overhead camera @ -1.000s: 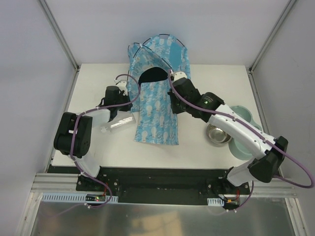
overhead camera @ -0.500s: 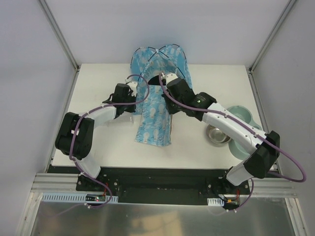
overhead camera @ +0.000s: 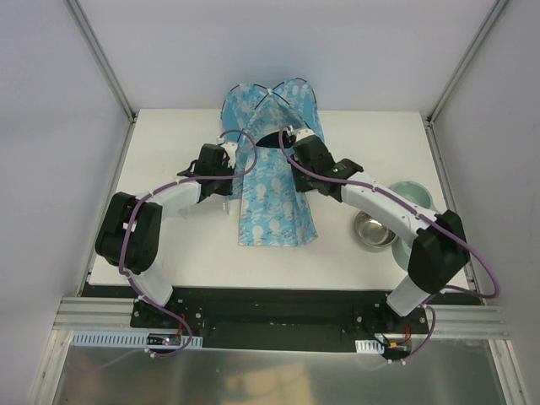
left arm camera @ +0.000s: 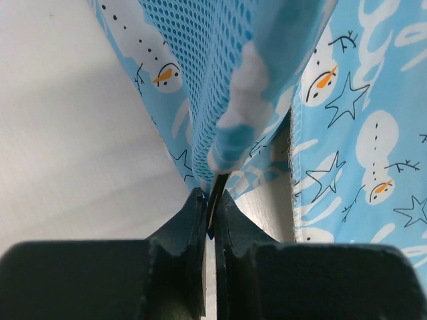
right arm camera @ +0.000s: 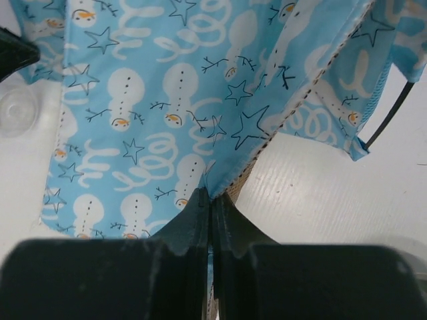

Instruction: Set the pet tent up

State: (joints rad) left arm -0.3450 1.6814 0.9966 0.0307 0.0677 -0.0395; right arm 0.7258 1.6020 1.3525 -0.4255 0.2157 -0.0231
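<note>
- Overhead, the pet tent stands at the far middle of the white worktop, against the back edge, with its arched doorway facing the arms.
- Its thin black poles cross at the top, and the walls look slack and uneven.
- A long printed mat in the same snowman print runs from the doorway toward the near edge.
- The left tool is at the tent's left base corner. The left wrist view shows its jaws pressed together on the thin black pole end that comes out of a fabric sleeve, with blue mesh just above.
- The right tool is at the right side of the doorway. The right wrist view shows its jaws pinched tight on a stitched hem, and that edge is lifted well off the worktop.
- The pinched hem seems to belong to the printed mat, but I cannot tell whether the mat is joined to the tent there.
- A tent corner with mesh and a black pole hangs just beyond that hem, to the right.
- A steel bowl and a pale green bowl sit on the right side of the worktop, well apart from the tent.
</note>
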